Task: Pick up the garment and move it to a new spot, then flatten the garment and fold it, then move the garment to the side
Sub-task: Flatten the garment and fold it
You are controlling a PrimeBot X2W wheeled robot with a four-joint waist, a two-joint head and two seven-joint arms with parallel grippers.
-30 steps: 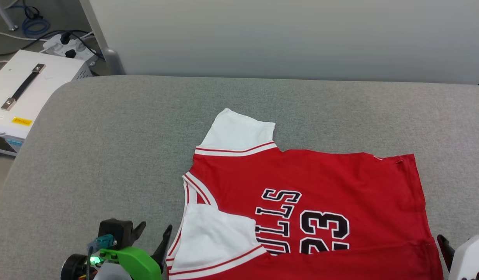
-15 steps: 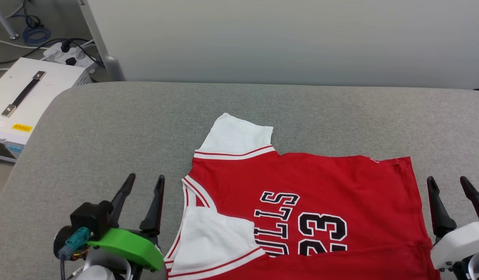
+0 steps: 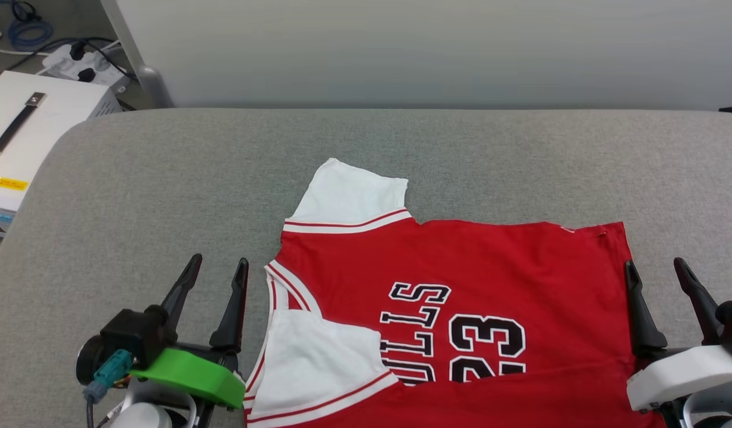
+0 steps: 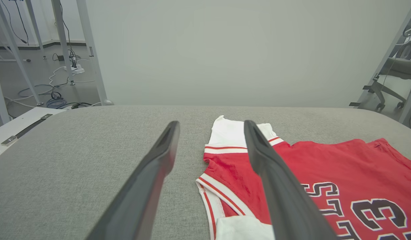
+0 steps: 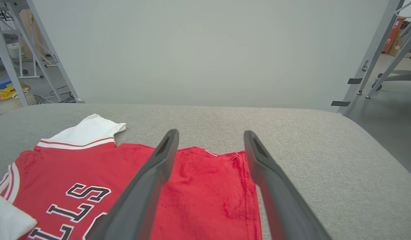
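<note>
On grey worktop (image 3: 164,178) — basketball jersey (image 3: 461,267) flat, near sleeve tucked in. Left pincer (image 3: 218,261) and right pincer (image 3: 654,264), risen within last second, both spread, flanking it — fold grasp likely next.

Bright, even, nearly shadowless light

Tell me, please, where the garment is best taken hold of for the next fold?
Probably by the far white sleeve, still spread out: the left gripper takes it, to fold it in like the near one. The garment lies flat on the grey pad, and each open gripper stands near one end of it.
</note>
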